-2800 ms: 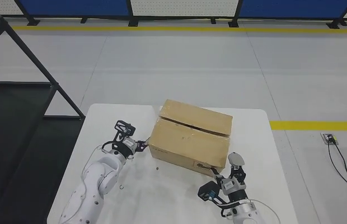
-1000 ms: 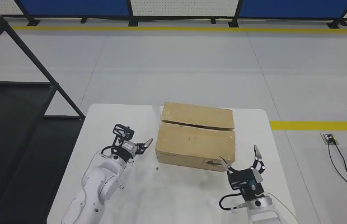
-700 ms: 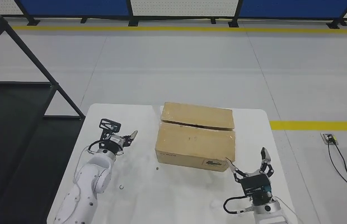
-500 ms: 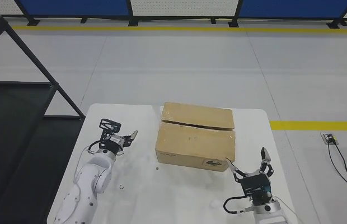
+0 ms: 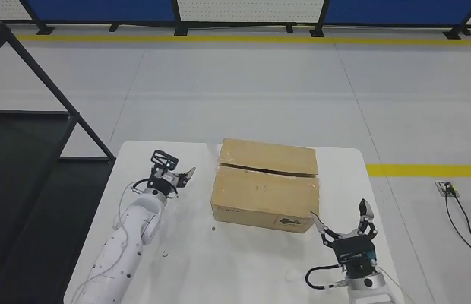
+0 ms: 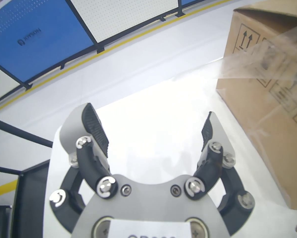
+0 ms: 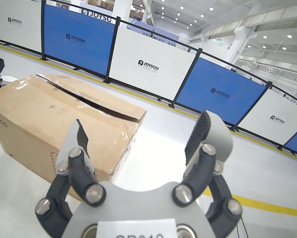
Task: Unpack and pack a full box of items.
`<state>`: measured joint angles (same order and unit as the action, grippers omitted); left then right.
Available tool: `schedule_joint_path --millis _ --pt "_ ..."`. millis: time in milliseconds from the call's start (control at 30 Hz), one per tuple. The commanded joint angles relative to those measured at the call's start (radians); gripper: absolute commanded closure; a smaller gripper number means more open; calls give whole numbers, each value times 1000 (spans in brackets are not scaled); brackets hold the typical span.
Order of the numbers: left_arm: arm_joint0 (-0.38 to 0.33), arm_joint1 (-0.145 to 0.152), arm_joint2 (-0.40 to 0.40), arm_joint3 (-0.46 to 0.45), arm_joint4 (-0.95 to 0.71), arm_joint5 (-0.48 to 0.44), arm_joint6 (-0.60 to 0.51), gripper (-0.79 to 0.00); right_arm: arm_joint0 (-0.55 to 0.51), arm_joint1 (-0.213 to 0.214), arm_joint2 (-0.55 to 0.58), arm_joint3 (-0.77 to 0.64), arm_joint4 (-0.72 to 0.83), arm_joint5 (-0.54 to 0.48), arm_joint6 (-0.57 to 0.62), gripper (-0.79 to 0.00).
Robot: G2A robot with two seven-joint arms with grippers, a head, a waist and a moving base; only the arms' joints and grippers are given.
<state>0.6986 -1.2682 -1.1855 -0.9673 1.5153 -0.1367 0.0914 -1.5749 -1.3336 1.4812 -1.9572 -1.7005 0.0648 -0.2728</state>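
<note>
Left hand spread, empty, near box; right hand spread, empty.

Brown box, white table

Cardboard box on white table

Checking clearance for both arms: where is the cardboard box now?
Top view: the cardboard box sits on the white table toward its far edge, between the left hand and the right hand.
</note>
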Motion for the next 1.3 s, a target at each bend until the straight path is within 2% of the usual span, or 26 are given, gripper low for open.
schedule_joint_path --millis 0,67,300,500,700,1000,1267 --pt "-52 -15 40 89 4 -2 41 -785 -12 0 5 1 10 8 -9 -785" --pt "-99 -30 83 167 48 32 77 -785 -28 0 12 3 20 21 -22 -785" --pt "-215 -98 207 383 69 47 170 -785 -84 -1 41 -1 58 58 -58 -785" --pt "-289 -154 256 522 28 55 200 -785 -112 -2 58 -1 82 75 -75 -785" --pt "-341 -194 278 616 -1 69 235 -785 -114 -3 63 4 94 79 -73 -785" --pt "-378 -223 275 697 -41 123 341 -785 -90 -4 56 -1 82 69 -44 -785" --pt "-377 -223 241 727 -105 154 433 -785 -64 -3 49 3 65 52 -20 -785"
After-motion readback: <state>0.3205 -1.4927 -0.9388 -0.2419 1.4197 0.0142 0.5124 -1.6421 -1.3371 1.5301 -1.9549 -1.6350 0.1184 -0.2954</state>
